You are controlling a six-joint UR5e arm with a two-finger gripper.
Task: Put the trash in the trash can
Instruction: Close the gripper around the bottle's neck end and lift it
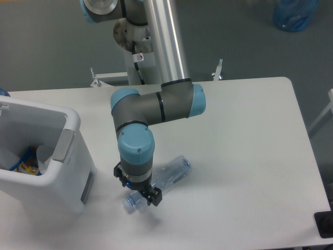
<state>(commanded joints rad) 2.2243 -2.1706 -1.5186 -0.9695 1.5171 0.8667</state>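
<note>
On the white table (pixel 244 135) I see the clear plastic water bottle (pixel 165 178) lying on its side, right of the large white rectangular plastic bin (pixel 67 156). My black two-finger gripper (pixel 137 188) sits directly over the bottle's cap end; whether its jaws are closed on it I cannot tell. Colourful wrappers (pixel 26 160) lie inside the bin.

A grey-jointed arm (pixel 156 104) capped in pale blue, with a polished silver tube link, ends in a black gripper (pixel 138 188); a blue light may be glimpsed.
</note>
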